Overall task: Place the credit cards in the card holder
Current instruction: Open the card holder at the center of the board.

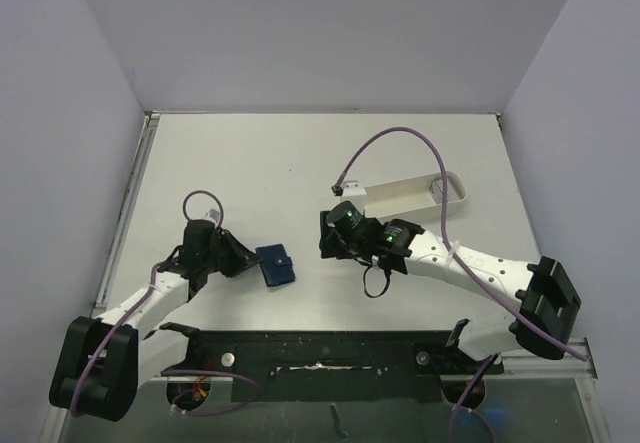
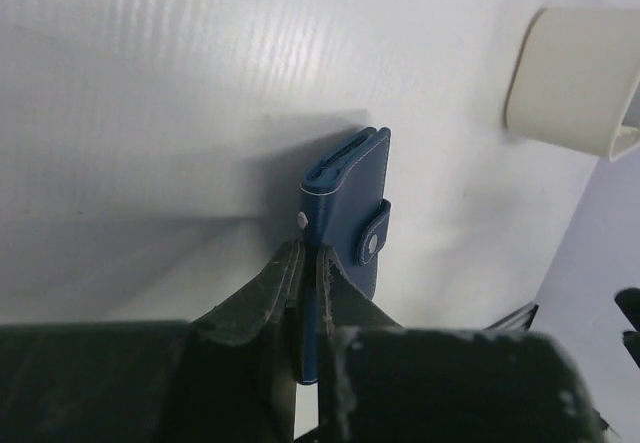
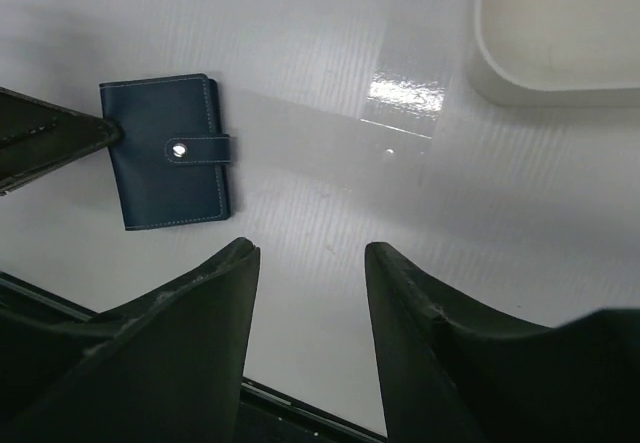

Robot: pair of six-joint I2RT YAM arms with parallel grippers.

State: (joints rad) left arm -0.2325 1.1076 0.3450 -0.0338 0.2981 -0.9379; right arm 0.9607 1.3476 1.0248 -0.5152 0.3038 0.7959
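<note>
A small navy-blue card holder lies on a white table, snapped shut, so its inside and card slots are hidden. Its snap tab faces up in the right wrist view.

The left gripper is pinched together on one edge of the card holder. In the left wrist view the dark fingers cover that edge, and the rest of the holder sticks out beyond them. It is hard to tell whether the holder rests flat or is tipped up slightly.

The right gripper has its jaws apart with nothing between them. It hangs over bare table just beside the holder, on the side opposite the left gripper, and does not touch it.

A long white tray sits well apart, toward the right rear, and is cut off in both wrist views. A small pale object at its far end is too small to identify.

Grey walls stand at the table's left, back and right edges. Bare tabletop surrounds the holder on its other sides.
</note>
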